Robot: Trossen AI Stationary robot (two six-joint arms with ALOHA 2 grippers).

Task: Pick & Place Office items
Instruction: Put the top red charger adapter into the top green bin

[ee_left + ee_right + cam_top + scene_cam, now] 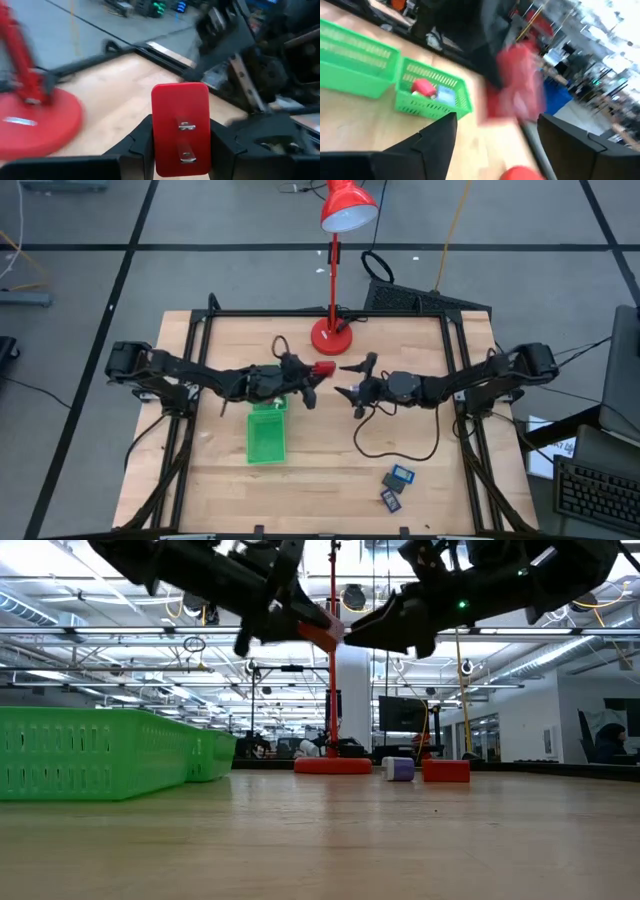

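Now: red block (180, 129) clamped in my left gripper (318, 370), lifted clear of the table.
Its long axis runs out ahead of my fingers; green tray (266, 435) just near-left below. My right gripper (352, 378) spread apart, empty, close on the right.

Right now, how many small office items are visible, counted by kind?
Red blocks: 3, one in the left gripper, one in the tray
Blue piece, in tray: 1
Whitish-blue bit: 1
Dark rectangles, two with blue faces: 3
Total: 8
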